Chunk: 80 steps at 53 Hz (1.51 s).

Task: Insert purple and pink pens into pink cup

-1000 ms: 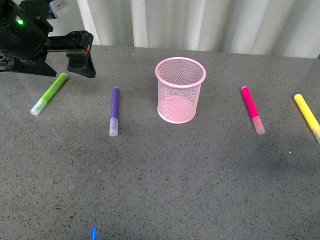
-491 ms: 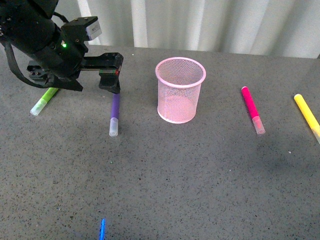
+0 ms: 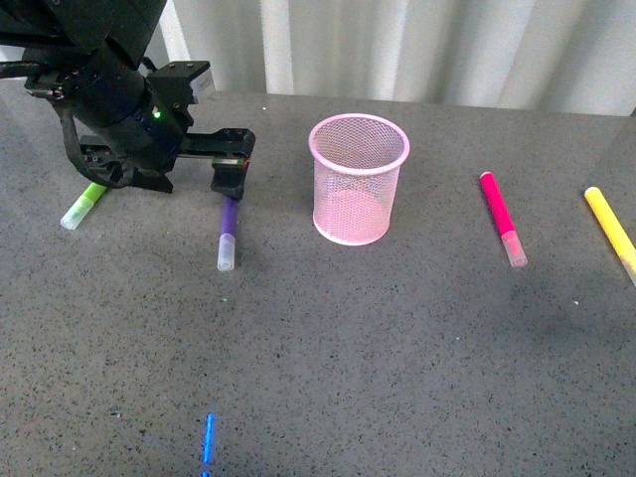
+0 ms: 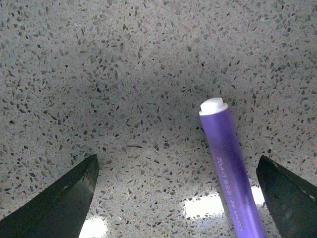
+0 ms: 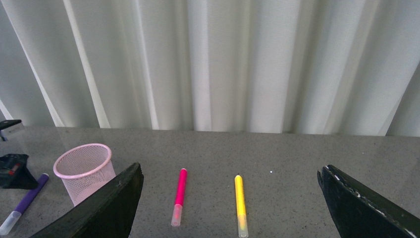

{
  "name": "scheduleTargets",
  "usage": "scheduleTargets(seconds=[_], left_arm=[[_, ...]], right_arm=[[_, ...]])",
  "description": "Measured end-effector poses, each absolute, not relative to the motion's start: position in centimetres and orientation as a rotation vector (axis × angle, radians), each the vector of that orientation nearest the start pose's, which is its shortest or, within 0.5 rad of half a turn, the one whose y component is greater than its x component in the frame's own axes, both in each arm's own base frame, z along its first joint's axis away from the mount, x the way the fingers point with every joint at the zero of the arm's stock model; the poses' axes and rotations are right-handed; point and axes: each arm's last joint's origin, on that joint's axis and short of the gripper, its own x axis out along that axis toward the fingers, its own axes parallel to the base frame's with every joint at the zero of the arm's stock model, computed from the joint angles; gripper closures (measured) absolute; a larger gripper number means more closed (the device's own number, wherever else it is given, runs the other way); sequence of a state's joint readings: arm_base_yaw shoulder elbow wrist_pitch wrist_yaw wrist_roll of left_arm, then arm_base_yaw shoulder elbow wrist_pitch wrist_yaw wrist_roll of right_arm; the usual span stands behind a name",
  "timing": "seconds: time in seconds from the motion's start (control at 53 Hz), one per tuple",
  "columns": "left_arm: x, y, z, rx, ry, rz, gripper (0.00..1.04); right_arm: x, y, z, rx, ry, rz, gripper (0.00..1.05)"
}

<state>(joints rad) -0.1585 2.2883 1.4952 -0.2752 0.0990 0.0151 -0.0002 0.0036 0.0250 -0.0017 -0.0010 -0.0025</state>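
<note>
Stuff you can't properly see in this one

The left arm (image 3: 119, 109) covers the far end of the purple pen (image 3: 228, 234) and most of the lime green marker (image 3: 81, 206); only its capped end pokes out. The yellow marker (image 3: 608, 224) runs off the front view's right edge. In the left wrist view the purple pen's capped end is cut off. The blue streak (image 3: 209, 439) low on the worktop (image 3: 397, 348): can't tell what it is.

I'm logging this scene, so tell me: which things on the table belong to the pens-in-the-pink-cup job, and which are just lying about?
Job:
purple pen
pink pen
pink cup

Lying about:
green marker
yellow marker
</note>
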Motion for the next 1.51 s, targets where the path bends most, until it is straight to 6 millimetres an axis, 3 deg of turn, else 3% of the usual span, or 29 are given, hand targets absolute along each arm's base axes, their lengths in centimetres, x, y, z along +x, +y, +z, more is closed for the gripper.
scheduleTargets(seconds=[0.528,0.906,1.057,1.245,1.358,1.509], left_arm=[[45.3,-9.4,7.9,0.111,1.076,-0.214,0.07],[45.1,-10.6,7.3,0.109,1.085,-0.156,0.60],[44.4,-10.8,7.5,0.059,1.076,-0.124,0.88],[42.8,-10.6,8.2,0.038,1.026,-0.139,0.92],[41.3,-10.8,10.3,0.089,0.874,-0.187,0.92],[39.9,-12.0,16.4,0.034,0.547,-0.302,0.92]], right_arm=[[9.6,0.0,17.2,-0.002,-0.019,0.001,0.07],[9.6,0.0,17.2,-0.002,-0.019,0.001,0.07],[9.6,0.0,17.2,-0.002,-0.019,0.000,0.07],[9.6,0.0,17.2,-0.002,-0.019,0.000,0.07],[9.6,0.0,17.2,-0.002,-0.020,0.001,0.07],[9.6,0.0,17.2,-0.002,-0.020,0.001,0.07]])
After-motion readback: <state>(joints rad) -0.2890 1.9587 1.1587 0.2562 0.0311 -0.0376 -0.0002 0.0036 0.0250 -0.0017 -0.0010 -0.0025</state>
